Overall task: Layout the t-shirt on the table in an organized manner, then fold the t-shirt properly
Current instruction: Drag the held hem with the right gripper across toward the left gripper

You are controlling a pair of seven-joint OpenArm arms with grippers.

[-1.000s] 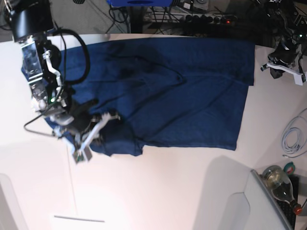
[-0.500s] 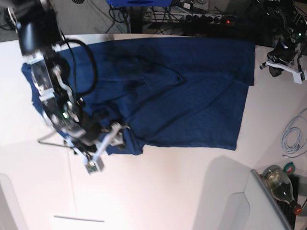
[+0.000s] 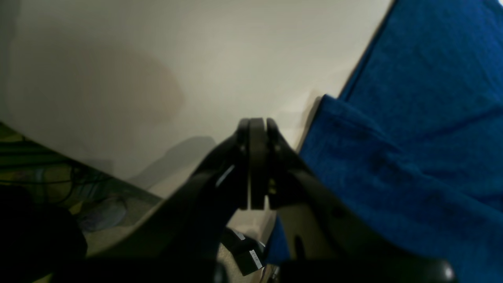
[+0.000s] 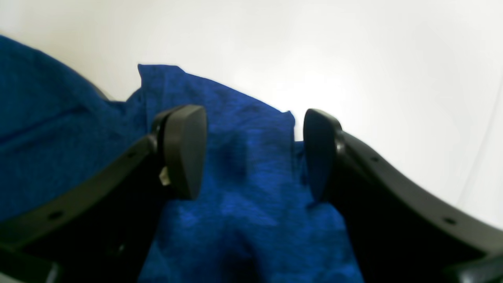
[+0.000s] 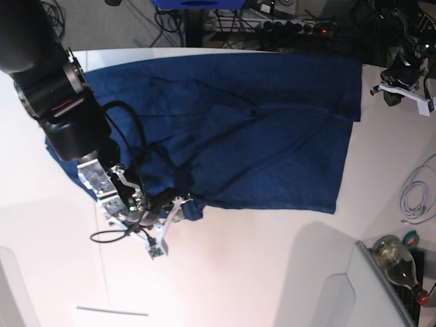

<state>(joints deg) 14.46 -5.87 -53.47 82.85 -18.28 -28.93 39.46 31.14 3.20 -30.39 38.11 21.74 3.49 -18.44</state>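
Note:
The dark navy t-shirt (image 5: pixel 259 129) lies spread over the white table (image 5: pixel 259 272), with wrinkles in its left half. My right gripper (image 5: pixel 174 207) is at the shirt's lower left corner. In the right wrist view it (image 4: pixel 251 153) stands open, its two fingers on either side of a bunched flap of the t-shirt (image 4: pixel 243 196) without pinching it. My left gripper (image 5: pixel 390 97) hovers off the shirt's upper right corner. In the left wrist view it (image 3: pixel 253 157) is shut on nothing, above bare table (image 3: pixel 157 78), with the t-shirt (image 3: pixel 412 157) to its right.
A white cable (image 5: pixel 415 194), a tape roll (image 5: pixel 411 238) and a glass bottle (image 5: pixel 398 262) sit at the right edge beside a grey panel (image 5: pixel 368 286). Cables and a power strip (image 5: pixel 286 26) lie beyond the far edge. A thin dark seam (image 5: pixel 102 259) crosses the table.
My right gripper has opened and come down to the cloth while shifting right and down along the shirt's lower left corner. The left arm has barely moved.

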